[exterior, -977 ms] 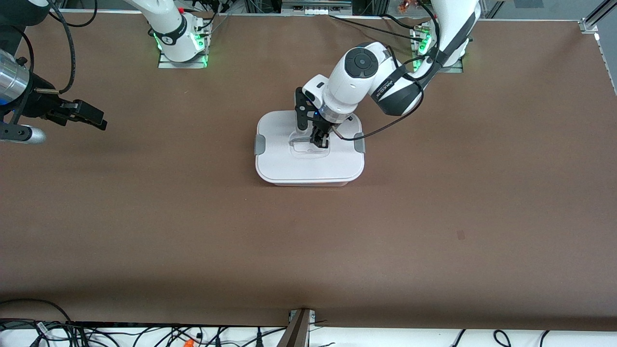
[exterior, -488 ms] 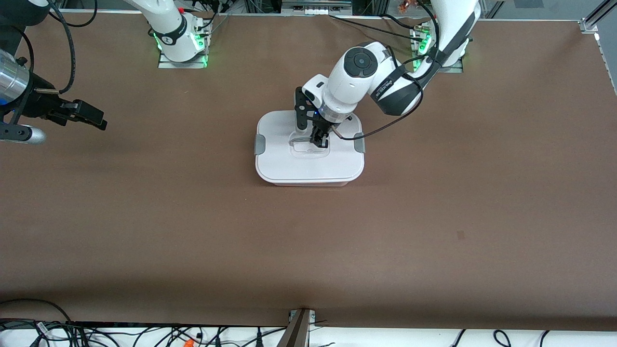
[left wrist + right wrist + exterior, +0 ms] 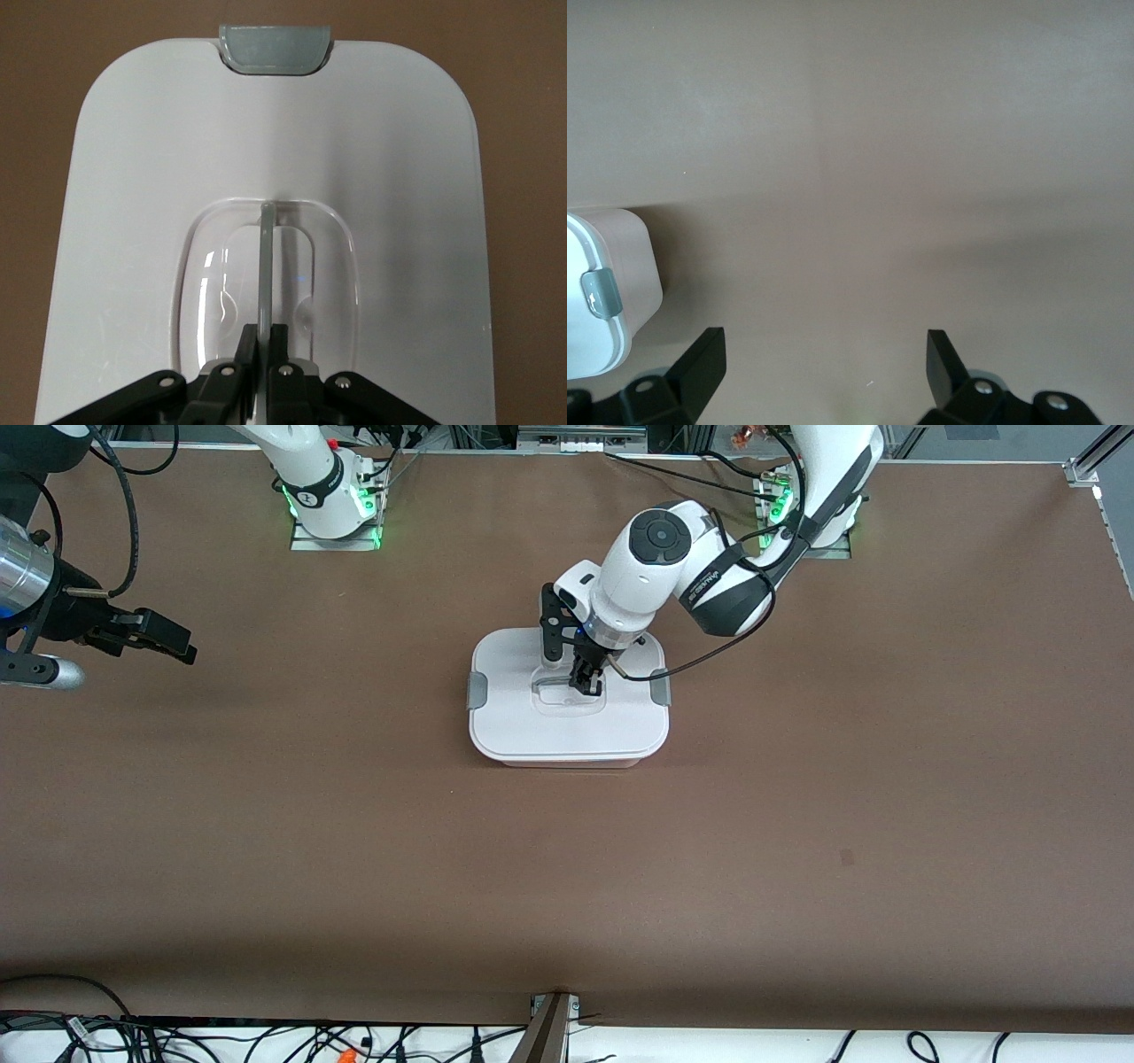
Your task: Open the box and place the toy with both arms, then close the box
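The box (image 3: 532,731) stands in the middle of the table with its white lid on; a grey clip (image 3: 477,689) sits at each short end. My left gripper (image 3: 586,685) is over the lid's middle. Its black fingers are shut on the thin handle (image 3: 267,266), which stands upright in the clear recess. The left wrist view shows the lid (image 3: 399,177), one clip (image 3: 274,48) and the left gripper (image 3: 267,335) pinching the handle. My right gripper (image 3: 182,646) hangs open and empty over bare table at the right arm's end. The toy is out of view.
The right wrist view shows the right gripper (image 3: 826,350) over brown table, with a corner of the box (image 3: 638,257) and a clip (image 3: 600,292) at the edge. Cables lie along the table's edge nearest the front camera.
The left arm's upper joints have shifted slightly toward the bases, with the grip on the handle unchanged. The box and the right arm have not moved.
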You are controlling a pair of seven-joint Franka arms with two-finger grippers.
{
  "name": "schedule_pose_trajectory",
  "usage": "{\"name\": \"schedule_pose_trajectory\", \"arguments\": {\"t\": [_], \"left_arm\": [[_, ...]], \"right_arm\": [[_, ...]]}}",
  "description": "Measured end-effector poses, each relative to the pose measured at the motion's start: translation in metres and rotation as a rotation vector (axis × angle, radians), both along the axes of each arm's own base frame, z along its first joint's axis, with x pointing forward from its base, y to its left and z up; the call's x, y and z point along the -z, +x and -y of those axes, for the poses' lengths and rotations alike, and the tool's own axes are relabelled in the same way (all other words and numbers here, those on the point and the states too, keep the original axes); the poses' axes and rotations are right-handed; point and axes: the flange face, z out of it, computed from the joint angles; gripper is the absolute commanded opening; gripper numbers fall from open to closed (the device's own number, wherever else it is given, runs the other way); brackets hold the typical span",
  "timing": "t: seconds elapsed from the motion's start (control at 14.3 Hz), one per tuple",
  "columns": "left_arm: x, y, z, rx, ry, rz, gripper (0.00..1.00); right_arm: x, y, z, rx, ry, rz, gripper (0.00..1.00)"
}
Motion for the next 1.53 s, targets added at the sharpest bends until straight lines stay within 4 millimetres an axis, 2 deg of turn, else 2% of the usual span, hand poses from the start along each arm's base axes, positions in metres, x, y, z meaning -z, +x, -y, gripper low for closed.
{"name": "schedule_pose_trajectory", "arguments": {"t": [1.53], "left_arm": [[-0.0004,-0.0022,0.0029,0.039,0.014,0.02,0.0]], "right_arm": [[0.0,0.0,0.0,0.0,0.0,0.0,1.0]]}}
